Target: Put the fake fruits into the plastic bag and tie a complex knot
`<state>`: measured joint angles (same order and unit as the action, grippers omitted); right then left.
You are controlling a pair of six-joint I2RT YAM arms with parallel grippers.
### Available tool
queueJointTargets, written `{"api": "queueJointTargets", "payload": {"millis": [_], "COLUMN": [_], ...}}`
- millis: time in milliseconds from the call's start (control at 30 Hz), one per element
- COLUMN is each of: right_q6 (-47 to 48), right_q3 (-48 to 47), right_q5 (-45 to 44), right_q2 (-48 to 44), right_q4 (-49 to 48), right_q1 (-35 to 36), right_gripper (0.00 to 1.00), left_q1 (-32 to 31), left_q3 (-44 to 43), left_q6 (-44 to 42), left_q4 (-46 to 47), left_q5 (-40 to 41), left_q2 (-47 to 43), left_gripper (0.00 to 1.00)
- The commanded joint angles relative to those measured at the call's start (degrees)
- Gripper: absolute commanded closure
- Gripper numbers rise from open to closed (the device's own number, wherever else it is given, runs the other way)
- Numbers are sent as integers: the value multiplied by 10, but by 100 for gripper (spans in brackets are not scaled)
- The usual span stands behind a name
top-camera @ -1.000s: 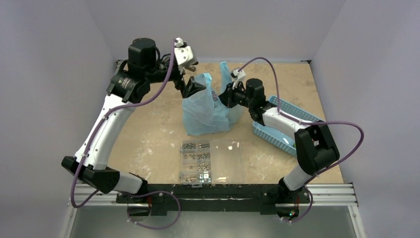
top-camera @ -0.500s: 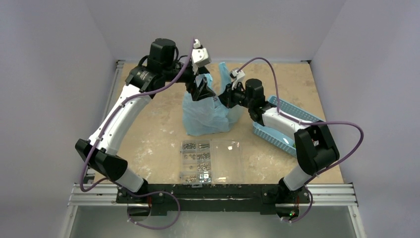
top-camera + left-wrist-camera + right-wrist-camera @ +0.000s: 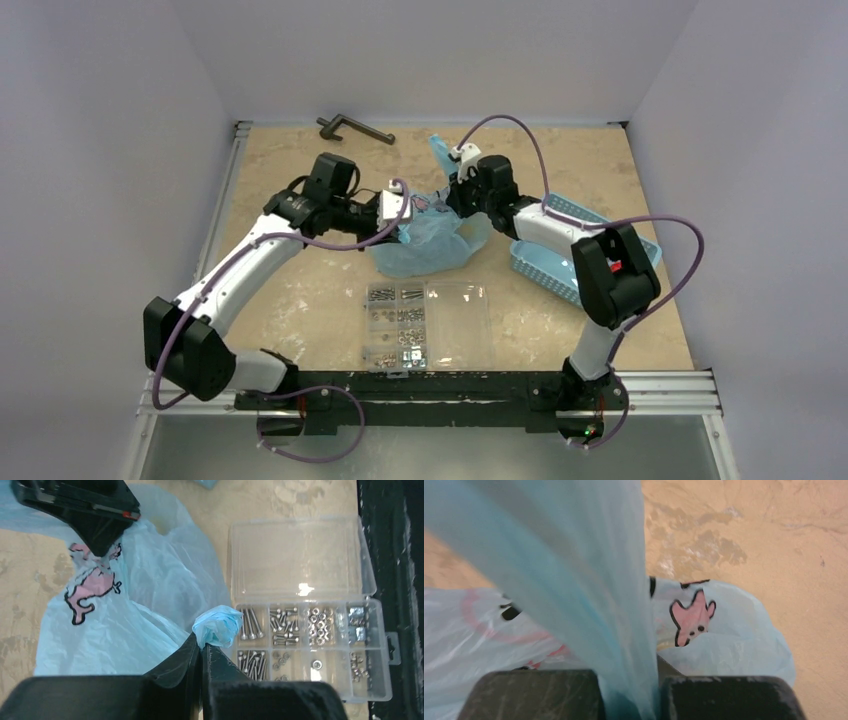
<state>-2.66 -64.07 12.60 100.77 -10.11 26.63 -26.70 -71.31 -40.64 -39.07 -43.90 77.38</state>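
From above, the left arm bends low over the table. Its left gripper [image 3: 398, 218] is at the left side of the plastic bag [image 3: 435, 248], which lies slumped mid-table behind the box of screws [image 3: 430, 325]. The right arm reaches forward and leftward over the blue basket [image 3: 560, 272], with the right gripper [image 3: 462, 192] at the bag's far side.

In the left wrist view, the left gripper [image 3: 201, 652] is pressed together on a bunched handle end [image 3: 217, 626].

In the right wrist view, the right gripper [image 3: 629, 700] is narrow and pinches a stretched handle strip [image 3: 574, 580] above the bag's pink print [image 3: 693, 616].
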Motion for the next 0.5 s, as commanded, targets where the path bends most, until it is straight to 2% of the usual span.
{"api": "queueJointTargets", "payload": {"millis": [0,233,467], "right_q6": [100,134,140], "right_q3": [-39,-121,-248], "right_q5": [-79,-115,-98], "right_q2": [33,115,212], "right_q4": [56,130,262], "right_q1": [0,1,0], "right_gripper": [100,100,100], "left_q1": [3,3,38], "left_q3": [38,24,-22], "left_q6": [-146,-190,-228], "left_q4": [7,6,-47], "left_q5": [9,54,91], "left_q2": [43,161,227], "left_gripper": [100,100,100]}}
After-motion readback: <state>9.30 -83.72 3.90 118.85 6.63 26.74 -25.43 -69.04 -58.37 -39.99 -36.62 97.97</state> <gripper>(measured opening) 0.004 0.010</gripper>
